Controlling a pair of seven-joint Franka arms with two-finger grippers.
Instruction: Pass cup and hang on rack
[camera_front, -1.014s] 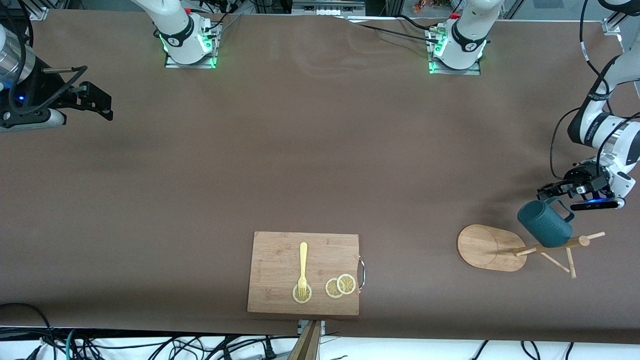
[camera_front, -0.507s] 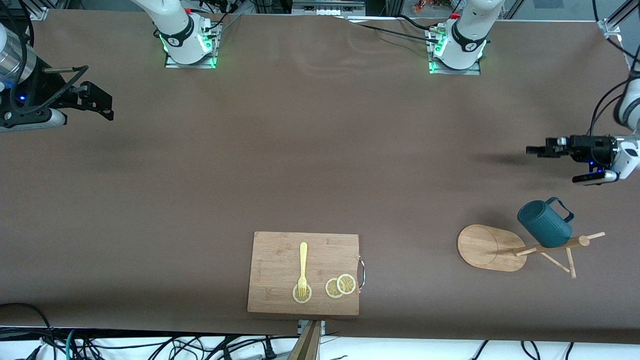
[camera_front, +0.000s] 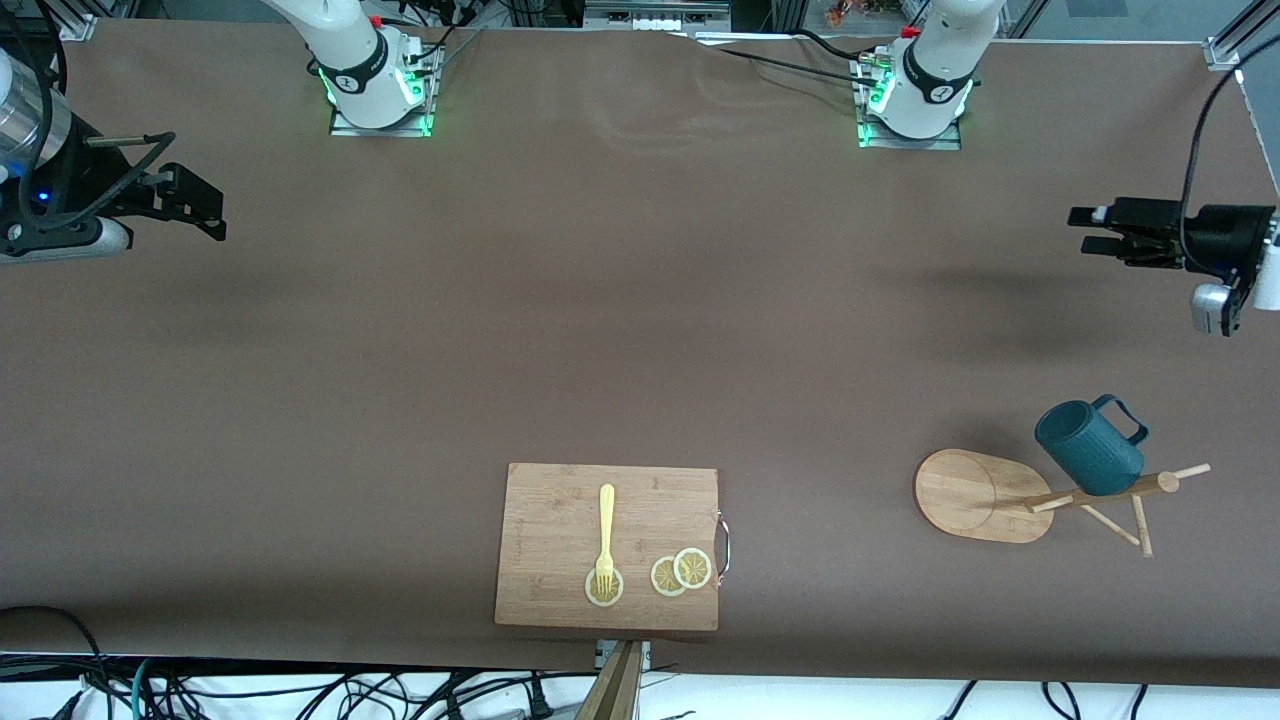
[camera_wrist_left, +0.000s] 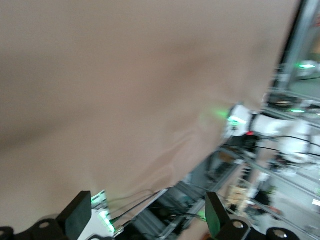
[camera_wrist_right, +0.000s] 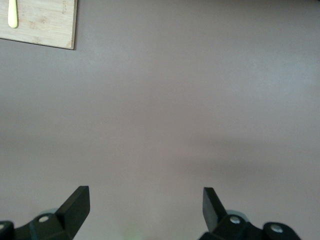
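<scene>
Hanging on a rack (camera_front: 1085, 497) peg, the cup (camera_front: 1088, 446) could slip if jolted. Left gripper (camera_front: 1085, 230) and right gripper (camera_front: 205, 205) hover spread, empty, over bare table.

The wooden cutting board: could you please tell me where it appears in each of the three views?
Front view: the cutting board lies near the camera edge of the table, mid-length, carrying the yellow fork.
Left wrist view: not in it.
Right wrist view: only a corner shows, at the picture's edge.
Shared landmark: the fork, whose handle end also shows there.
</scene>
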